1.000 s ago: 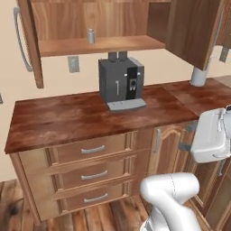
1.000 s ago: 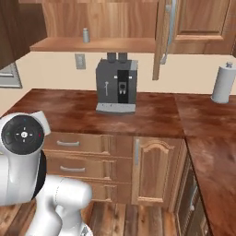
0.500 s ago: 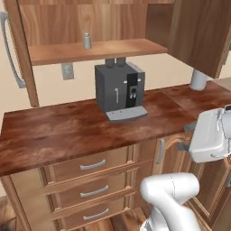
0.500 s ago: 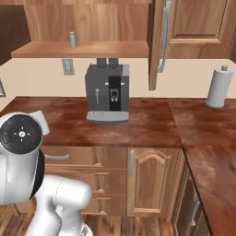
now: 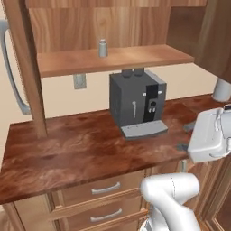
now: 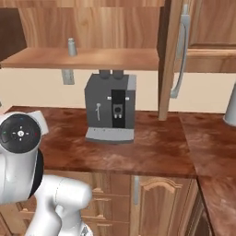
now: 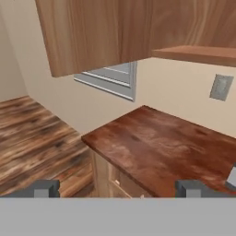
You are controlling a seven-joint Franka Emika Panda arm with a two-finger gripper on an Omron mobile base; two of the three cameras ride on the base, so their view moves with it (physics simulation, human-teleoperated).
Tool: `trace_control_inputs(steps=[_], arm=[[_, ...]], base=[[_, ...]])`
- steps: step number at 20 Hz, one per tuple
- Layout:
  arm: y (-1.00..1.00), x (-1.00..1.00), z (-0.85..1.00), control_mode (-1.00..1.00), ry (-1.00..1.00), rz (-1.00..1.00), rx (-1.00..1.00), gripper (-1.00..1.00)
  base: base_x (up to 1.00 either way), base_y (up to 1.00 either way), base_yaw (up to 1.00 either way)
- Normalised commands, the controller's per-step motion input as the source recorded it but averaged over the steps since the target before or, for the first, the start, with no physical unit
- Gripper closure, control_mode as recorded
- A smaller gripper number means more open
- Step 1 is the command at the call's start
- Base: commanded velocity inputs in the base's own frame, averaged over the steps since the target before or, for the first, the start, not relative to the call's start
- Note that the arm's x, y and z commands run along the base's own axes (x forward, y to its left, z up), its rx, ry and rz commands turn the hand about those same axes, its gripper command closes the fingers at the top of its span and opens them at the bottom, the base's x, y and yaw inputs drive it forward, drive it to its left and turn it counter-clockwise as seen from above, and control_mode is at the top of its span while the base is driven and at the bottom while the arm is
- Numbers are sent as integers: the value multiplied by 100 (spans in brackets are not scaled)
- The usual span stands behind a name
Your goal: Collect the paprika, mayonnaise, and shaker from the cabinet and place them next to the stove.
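The shaker (image 5: 103, 48) is a small grey-white piece standing alone on the plank shelf of the open wooden cabinet (image 5: 135, 57). From the other side the shaker (image 6: 71, 47) stands near the left end of the cabinet shelf (image 6: 101, 59). My gripper (image 5: 186, 136) hovers in front of the counter, below the shelf and right of the coffee machine, far from the shaker. It is open, with nothing between its dark fingertips (image 5: 190, 126). In the hand view the gripper (image 7: 116, 190) faces the counter's left end. Paprika, mayonnaise and stove are out of view.
A grey coffee machine (image 5: 135, 103) stands on the brown counter (image 5: 76, 153) under the shelf. The cabinet's open door (image 6: 171, 55) with its silver handle hangs at the right. A white roll (image 6: 230, 108) sits far right. Drawers (image 5: 106, 189) lie below.
The whole picture has shifted and grown: the base has driven closer to the counter and cabinet. The gripper stays open and empty.
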Motion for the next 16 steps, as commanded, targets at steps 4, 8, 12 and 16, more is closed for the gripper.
trace_control_inputs(steps=[4, 8, 12, 16], arm=[[0, 0, 0, 100, 0, 0, 0, -100], [0, 0, 0, 100, 0, 0, 0, -100], [9, 14, 4, -100, 0, -5, 5, -100], [33, 27, 33, -100, 0, -24, 7, -100]], base=[[71, 20, 19], [63, 1, 9], [21, 2, 0], [0, 0, 0]])
